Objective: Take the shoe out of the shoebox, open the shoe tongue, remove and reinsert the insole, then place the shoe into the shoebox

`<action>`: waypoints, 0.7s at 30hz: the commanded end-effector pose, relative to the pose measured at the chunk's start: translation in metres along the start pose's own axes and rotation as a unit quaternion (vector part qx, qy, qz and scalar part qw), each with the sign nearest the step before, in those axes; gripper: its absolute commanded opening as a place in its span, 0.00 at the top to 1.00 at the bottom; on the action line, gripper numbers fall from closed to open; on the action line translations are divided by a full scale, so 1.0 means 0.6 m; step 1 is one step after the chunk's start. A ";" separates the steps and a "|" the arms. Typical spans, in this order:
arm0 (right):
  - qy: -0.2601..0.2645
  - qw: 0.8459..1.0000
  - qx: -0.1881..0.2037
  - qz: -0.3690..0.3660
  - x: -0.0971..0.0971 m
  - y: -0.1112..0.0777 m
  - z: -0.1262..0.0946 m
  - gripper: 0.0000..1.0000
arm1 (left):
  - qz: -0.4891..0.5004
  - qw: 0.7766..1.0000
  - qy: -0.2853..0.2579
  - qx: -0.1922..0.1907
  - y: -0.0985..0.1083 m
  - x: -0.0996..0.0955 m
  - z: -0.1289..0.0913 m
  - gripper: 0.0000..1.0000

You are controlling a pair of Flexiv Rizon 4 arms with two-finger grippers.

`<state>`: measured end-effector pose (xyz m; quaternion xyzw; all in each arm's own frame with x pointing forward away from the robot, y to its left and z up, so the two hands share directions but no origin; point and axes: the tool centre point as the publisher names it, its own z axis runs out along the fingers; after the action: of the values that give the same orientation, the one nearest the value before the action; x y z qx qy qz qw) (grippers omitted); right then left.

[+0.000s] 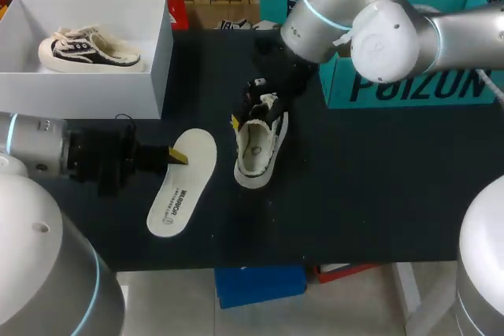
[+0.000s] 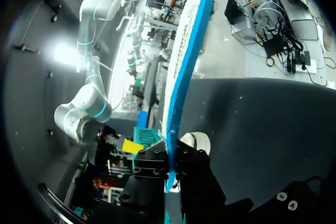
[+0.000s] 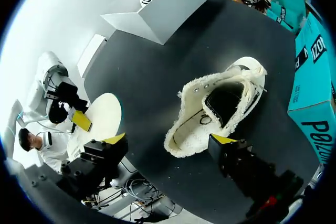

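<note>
1. Shoe [image 1: 256, 145] – cream canvas, lying on the black table [image 1: 378, 186] near its middle, mouth spread wide, no insole in it.
2. Insole [image 1: 183, 182] – white, just beside the shoe on the left arm's side; whether it touches the table cannot be told.
3. Left gripper [image 2: 170, 157] – clamped on the insole's edge, 1 finger on each face.
4. Right gripper [image 3: 169, 139] – over the shoe's heel end, fingers spread with 1 on each side, grasping nothing.
5. Shoebox [image 1: 161, 60] – white, open, at the far left corner, holding a 2nd shoe [image 1: 90, 49].
6. Teal carton [image 1: 409, 88] – far right.
</note>
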<state>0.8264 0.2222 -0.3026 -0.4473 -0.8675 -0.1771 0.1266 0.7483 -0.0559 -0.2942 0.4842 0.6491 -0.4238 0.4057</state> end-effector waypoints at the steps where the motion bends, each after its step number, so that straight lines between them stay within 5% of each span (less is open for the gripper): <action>1: -0.268 0.950 0.147 -0.070 0.007 0.028 0.006 0.00 | -0.003 1.000 0.010 0.005 -0.003 0.001 -0.009 1.00; 21: -0.423 0.873 0.162 -0.180 0.001 0.037 0.044 0.00 | -0.014 0.998 0.057 0.028 0.001 0.020 -0.027 1.00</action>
<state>0.8442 0.2359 -0.3218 -0.3304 -0.9409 0.0315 -0.0671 0.7441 -0.0361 -0.3018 0.5082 0.6640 -0.4217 0.3506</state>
